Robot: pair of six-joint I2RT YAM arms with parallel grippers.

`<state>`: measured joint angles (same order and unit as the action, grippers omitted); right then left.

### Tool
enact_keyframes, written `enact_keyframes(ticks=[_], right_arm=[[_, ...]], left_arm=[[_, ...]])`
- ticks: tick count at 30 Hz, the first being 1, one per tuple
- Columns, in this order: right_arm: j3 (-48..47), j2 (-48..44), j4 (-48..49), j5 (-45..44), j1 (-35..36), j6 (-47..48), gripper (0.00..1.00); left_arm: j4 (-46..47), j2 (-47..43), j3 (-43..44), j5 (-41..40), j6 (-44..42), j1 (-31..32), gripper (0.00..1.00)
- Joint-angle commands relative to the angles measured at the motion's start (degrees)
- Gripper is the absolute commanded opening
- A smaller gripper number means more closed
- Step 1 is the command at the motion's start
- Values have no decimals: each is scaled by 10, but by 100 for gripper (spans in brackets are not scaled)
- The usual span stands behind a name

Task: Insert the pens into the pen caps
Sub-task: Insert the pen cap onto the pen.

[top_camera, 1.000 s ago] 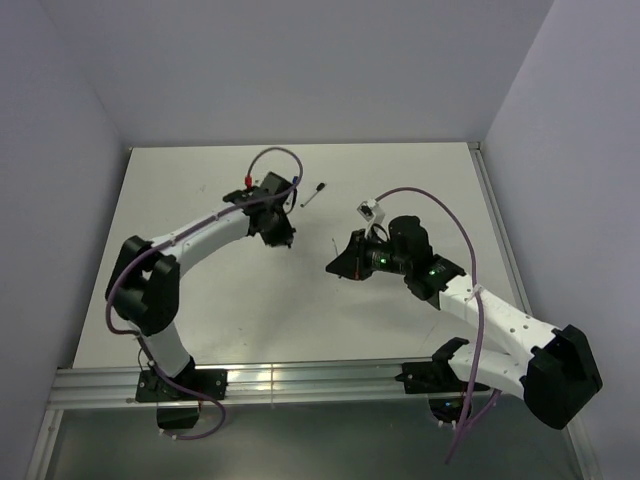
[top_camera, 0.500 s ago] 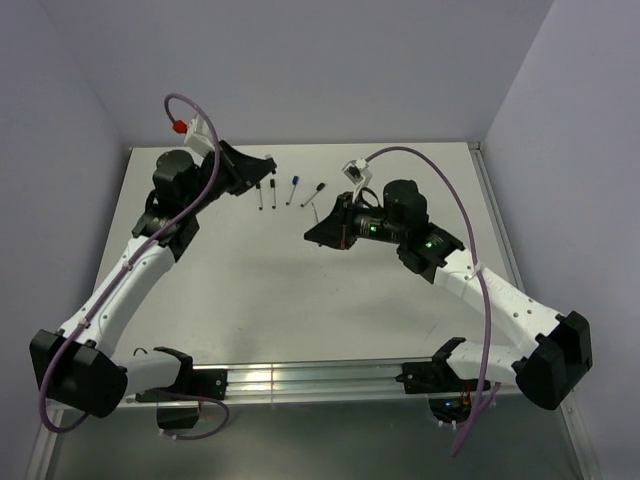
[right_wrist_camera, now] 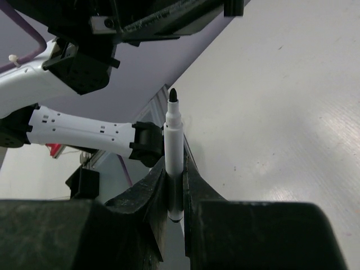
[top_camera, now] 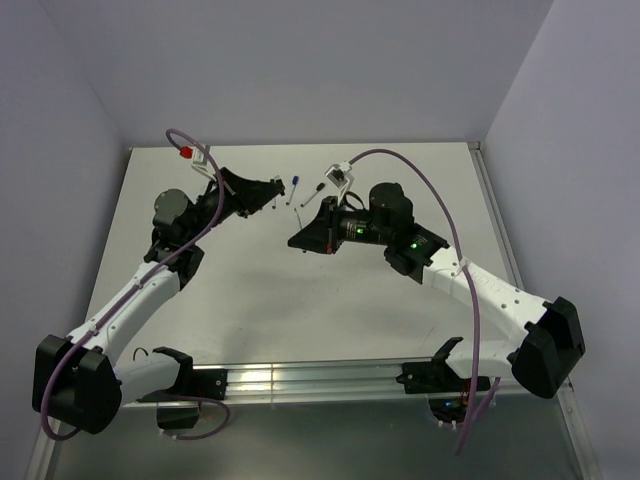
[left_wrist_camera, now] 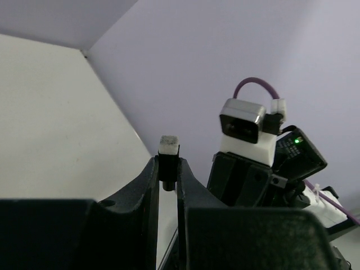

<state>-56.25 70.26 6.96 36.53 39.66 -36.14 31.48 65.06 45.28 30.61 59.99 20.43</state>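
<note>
My left gripper (left_wrist_camera: 167, 169) is shut on a short black pen cap (left_wrist_camera: 168, 161) with a pale end that sticks out past the fingertips. My right gripper (right_wrist_camera: 174, 169) is shut on a white pen (right_wrist_camera: 173, 147), whose dark tip points up beyond the jaws. In the top view the left gripper (top_camera: 271, 188) and right gripper (top_camera: 296, 241) are held above the table's back middle, facing each other a short way apart. A blue-tipped pen (top_camera: 294, 190) and a dark-tipped pen (top_camera: 315, 192) lie on the table behind them.
The right arm's wrist camera (left_wrist_camera: 243, 125) sits close in front of the left gripper. The white table (top_camera: 400, 300) ends at a metal rail (top_camera: 300, 380) by the arm bases. Lilac walls (top_camera: 300, 70) close in the back and both sides.
The left arm lifted from low over the table, swung back-left, then moved right toward the right gripper. The right gripper carried its pen left and toward the back. Both grips stayed shut.
</note>
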Motion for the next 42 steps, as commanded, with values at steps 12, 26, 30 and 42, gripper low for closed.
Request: enact_keyframes(ticks=[12,26,30,42], right_arm=[[7,-4,46,4,9,8,0],[0,-12,32,-1,9,18,0],[0,-11,32,0,9,18,0],[-4,-11,24,-5,9,22,0]], left_arm=[[156,-11,-17,78,36,1,0],[164,16,-10,97,40,23,0],[161,18,-9,96,38,23,0],[160,22,-5,105,36,27,0]])
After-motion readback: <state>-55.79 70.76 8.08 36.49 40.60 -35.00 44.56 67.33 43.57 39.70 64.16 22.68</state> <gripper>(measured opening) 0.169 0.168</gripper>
